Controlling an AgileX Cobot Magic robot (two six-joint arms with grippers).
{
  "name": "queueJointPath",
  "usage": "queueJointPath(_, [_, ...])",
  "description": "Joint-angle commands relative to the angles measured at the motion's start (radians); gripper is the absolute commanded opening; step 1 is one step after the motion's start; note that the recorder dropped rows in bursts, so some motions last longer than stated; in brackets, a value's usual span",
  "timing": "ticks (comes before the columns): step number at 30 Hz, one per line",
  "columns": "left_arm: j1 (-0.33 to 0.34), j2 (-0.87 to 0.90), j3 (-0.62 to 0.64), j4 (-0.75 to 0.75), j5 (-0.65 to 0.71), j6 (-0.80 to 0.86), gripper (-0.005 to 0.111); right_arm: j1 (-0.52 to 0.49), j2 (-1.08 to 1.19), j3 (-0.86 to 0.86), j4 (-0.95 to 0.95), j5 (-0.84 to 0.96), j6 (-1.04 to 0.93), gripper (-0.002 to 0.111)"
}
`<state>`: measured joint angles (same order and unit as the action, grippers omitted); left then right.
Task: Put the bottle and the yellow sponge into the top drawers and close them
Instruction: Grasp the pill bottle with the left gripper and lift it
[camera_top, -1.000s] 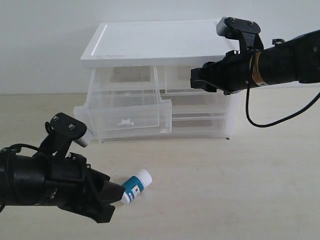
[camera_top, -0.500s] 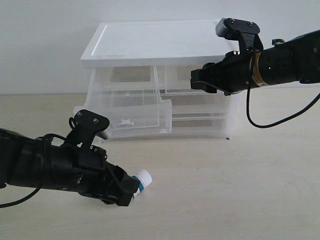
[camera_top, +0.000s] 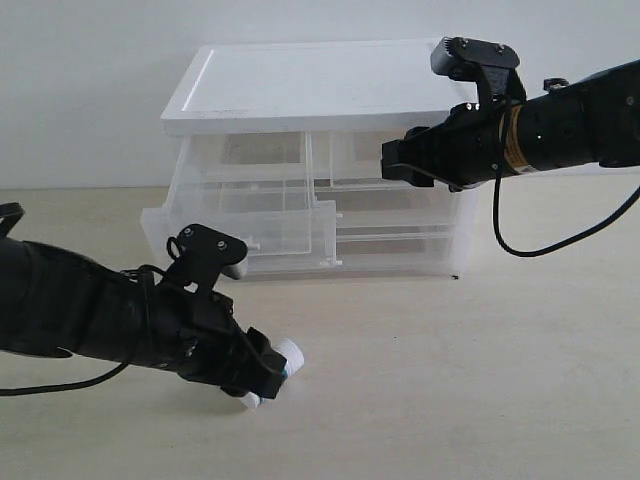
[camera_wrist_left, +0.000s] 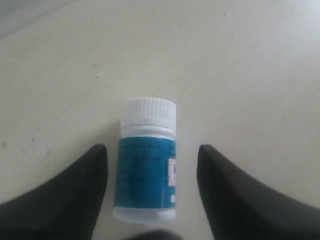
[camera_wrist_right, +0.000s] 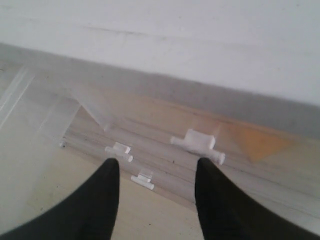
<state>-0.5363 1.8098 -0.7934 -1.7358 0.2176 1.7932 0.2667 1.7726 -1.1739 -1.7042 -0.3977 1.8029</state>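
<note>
**Item:** small white plastic pill bottle (camera_wrist_left: 147, 165), ribbed white cap, teal-blue label.
**Location:** lying on its side on the pale counter (camera_top: 480, 380), in front of the left half of the white-topped translucent plastic cabinet (camera_top: 320, 85).
**Handling (judged):** light, rigid and smooth-walled. It is round, so expect it to roll if you nudge it off-centre. Take it across the labelled barrel, not the cap.
**Left claw** (camera_wrist_left: 152, 150): spread, one finger either side of the barrel, neither visibly touching it.
**Clear top left drawer** (camera_top: 245, 225): pulled out from the cabinet, ready to receive the bottle.
**Right claw** (camera_wrist_right: 157, 162): spread, holding nothing, up at the cabinet's clear top right drawer (camera_top: 355, 160), facing its small white tab handle (camera_wrist_right: 197, 142).
**Orange-yellow wedge sponge** (camera_wrist_right: 255, 142): probably the warm patch behind that drawer's front, but too blurred for you to confirm.
</note>
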Motion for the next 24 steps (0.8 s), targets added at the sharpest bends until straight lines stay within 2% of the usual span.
queueJointPath(1, [-0.007, 0.035, -0.022, -0.009, -0.009, 0.009, 0.052, -0.006, -0.006, -0.002, -0.007, -0.002, -0.003, 0.043])
queueJointPath(9, [-0.007, 0.051, -0.028, -0.009, -0.007, -0.001, 0.051, -0.006, -0.006, -0.002, -0.007, -0.005, -0.003, 0.043])
queueJointPath(14, [-0.008, 0.053, -0.024, -0.009, 0.0, -0.007, 0.045, -0.006, -0.006, -0.002, -0.007, -0.005, -0.003, 0.043])
queueJointPath(24, [-0.008, 0.138, -0.02, -0.009, -0.002, -0.007, 0.045, -0.006, -0.006, -0.002, -0.007, -0.005, -0.002, 0.043])
